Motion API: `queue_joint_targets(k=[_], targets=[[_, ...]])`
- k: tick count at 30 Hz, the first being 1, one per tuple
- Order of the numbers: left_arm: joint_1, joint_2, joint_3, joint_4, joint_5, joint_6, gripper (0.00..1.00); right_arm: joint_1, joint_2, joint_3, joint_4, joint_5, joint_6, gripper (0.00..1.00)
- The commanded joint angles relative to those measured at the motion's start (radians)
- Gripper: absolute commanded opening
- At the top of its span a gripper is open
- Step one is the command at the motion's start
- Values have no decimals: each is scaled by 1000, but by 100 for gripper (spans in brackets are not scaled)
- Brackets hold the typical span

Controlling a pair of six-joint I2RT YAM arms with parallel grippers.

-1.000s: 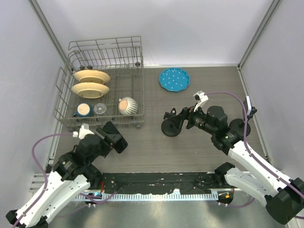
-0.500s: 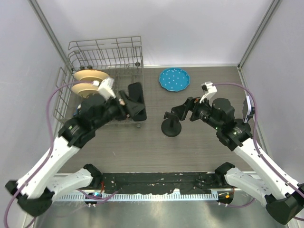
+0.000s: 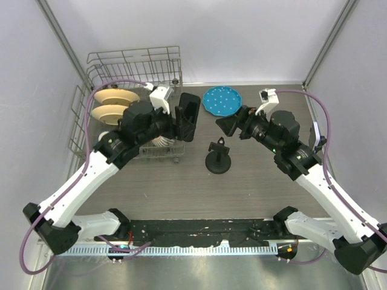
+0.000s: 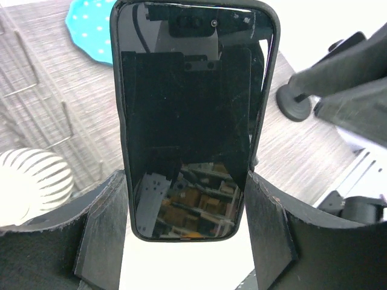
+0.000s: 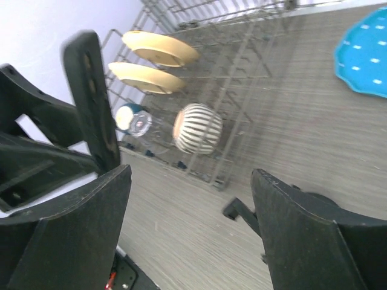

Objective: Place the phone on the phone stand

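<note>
phone in the left grip, stand bare at the middle

the grey wood-grain table [image 3: 181, 193] fills the top view. the wire dish rack [image 3: 134, 55] sits at ten o'clock on it. the left arm reaches up from seven o'clock and across the rack's near right corner. the right arm reaches in from five o'clock toward the middle.

the left gripper [image 3: 185, 122] is clamped on the phone [image 3: 189, 116], its two fingers [image 4: 103, 235] pressed to the long edges near the lower end. the dark screen faces the wrist camera. the phone sits at eleven o'clock from the phone stand [image 3: 218, 158], just beside the rack's right edge and apart from the stand.

the right gripper [image 3: 230, 125] hangs at one o'clock from the stand, its fingers [image 5: 66, 241] spread wide with nothing between them.

a blue plate [image 3: 222, 100] with pale dots lies flat at twelve o'clock on the table. two cream plates [image 3: 115, 96] stand on edge in the rack's left part. the stand rests on its round base near the table's middle, nothing on it. a striped bowl [image 5: 198, 128] sits in the rack's near row, with a cup [image 5: 124, 116] and a small glass [image 5: 140, 124] beside it.
</note>
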Motion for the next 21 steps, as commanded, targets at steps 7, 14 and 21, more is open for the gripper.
queue_joint_targets(k=[7, 14, 21], targets=[[-38, -222, -271, 328, -109, 172, 0, 166, 176, 164, 207, -77, -97, 77], [-38, -216, -294, 339, -90, 108, 0, 195, 255, 150, 302, -53, -66, 69], [-44, -208, -297, 341, -80, 97, 0, 195, 301, 119, 377, -42, -26, 49]])
